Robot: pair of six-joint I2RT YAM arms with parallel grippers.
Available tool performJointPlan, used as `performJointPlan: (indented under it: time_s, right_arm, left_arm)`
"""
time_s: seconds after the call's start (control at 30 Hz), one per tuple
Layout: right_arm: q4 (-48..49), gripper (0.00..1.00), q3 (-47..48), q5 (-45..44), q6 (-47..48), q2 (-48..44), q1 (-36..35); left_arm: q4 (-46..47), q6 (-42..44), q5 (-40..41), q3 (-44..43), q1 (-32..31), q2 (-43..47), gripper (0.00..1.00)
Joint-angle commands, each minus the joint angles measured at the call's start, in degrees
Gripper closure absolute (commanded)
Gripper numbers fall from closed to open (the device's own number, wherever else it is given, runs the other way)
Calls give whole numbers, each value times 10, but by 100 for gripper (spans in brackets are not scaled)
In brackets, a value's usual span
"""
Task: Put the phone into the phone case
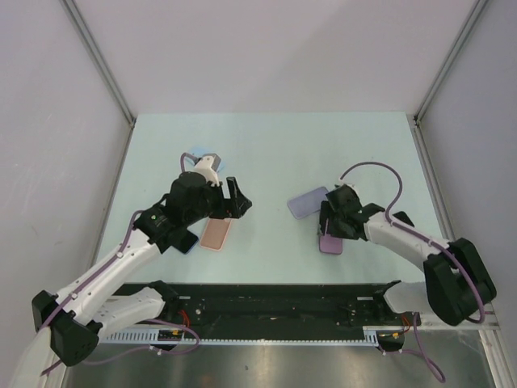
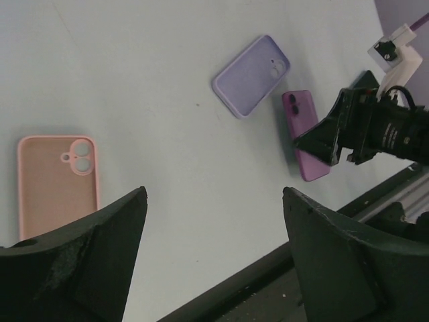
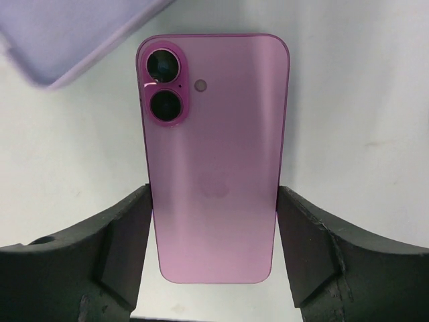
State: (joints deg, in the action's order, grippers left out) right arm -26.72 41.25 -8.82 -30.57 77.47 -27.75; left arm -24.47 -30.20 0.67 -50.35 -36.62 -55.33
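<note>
A magenta phone [image 3: 213, 154] is held back-up just above the table, camera end toward the lilac phone case [image 3: 80, 33], which lies just beyond it. My right gripper [image 3: 213, 191] straddles the phone's lower half, its pads [image 3: 131, 228] pressed against both long edges. In the top view the phone [image 1: 330, 244] shows under the right gripper [image 1: 329, 230], next to the lilac case [image 1: 308, 202]. My left gripper [image 2: 214, 194] is open and empty, held above the table to the right of a pink phone case [image 2: 57, 184].
The pink case [image 1: 216, 234] lies left of centre under the left arm. A light blue object [image 1: 212, 158] lies behind the left gripper [image 1: 234, 206]. A black rail [image 1: 266, 303] runs along the table's near edge.
</note>
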Motion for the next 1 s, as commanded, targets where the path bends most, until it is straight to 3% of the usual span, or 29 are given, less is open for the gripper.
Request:
performJointPlan:
  time_s: [0.0,0.23,0.53,0.63,0.87,0.9,0.97]
  right_arm:
    - [46,52,-22,-32,-65,-85,-75]
    - [184,53,-89,-7,-93,-131,-176]
    - [308,53,-99,49,-72,-128,-227]
    - [323,54,-99,64,-49,-138,-227]
    - [337,55,-99,107,-27,-152,-224]
    - [339,55,-99,108,-25,-147,-225]
    - [342,55,-100,112,-20,-142,-224]
  left_arm:
    - [49,-67,-54,15,-2,-5,15]
    - [135,-106,-110,54,-1,-44,18]
    - [224,-88,-186,61,-2,-144,22]
    - [242,-91,-208,55,-2,-178,32]
    - [303,-119,-272,36,-1,-255,37]
    - [309,-130,-286,34,0,-273,47]
    - [330,-151,-306,32,6,-292,55]
